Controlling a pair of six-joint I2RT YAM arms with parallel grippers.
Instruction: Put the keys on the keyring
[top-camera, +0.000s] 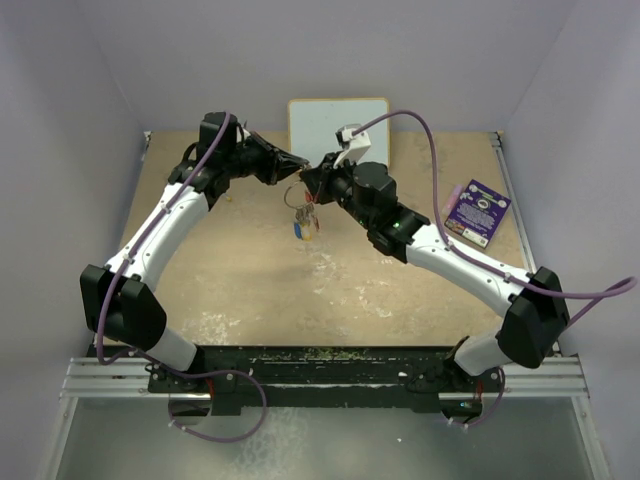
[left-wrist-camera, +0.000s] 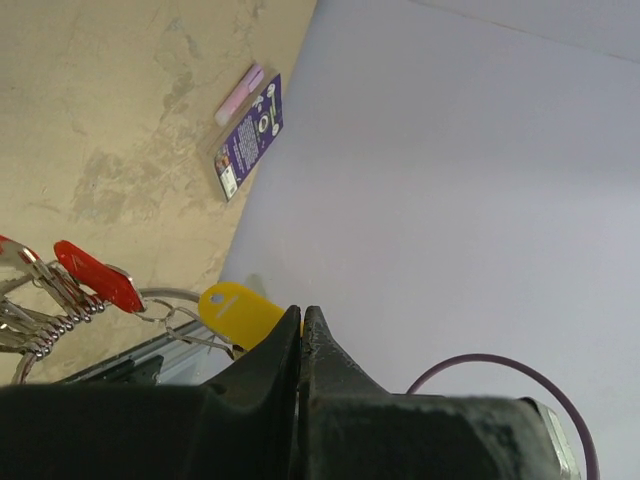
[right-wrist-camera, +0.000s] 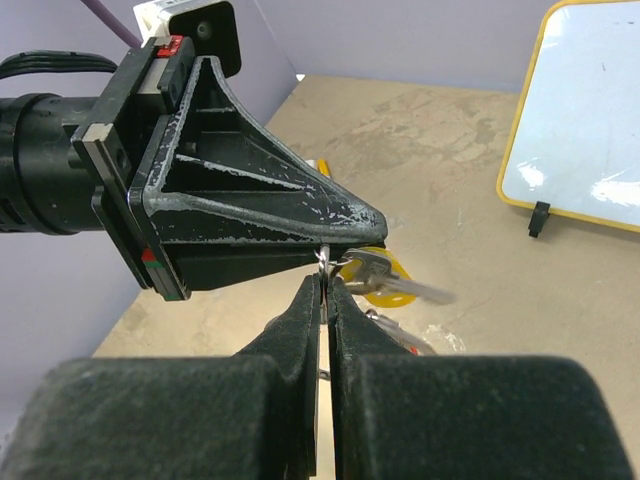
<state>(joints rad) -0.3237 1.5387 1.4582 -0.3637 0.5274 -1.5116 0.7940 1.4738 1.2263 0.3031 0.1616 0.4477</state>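
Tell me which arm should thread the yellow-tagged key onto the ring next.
Left, probably. The left gripper is shut on the yellow-tagged key, beside the keyring; the right gripper pinches that wire, so it suits holding it steady.

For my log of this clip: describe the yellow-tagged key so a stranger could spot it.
Find the whiteboard at the table's far edge; before it, the left gripper and right gripper meet tip to tip. The yellow-tagged key sits at those tips; the key beside it has a red tag.
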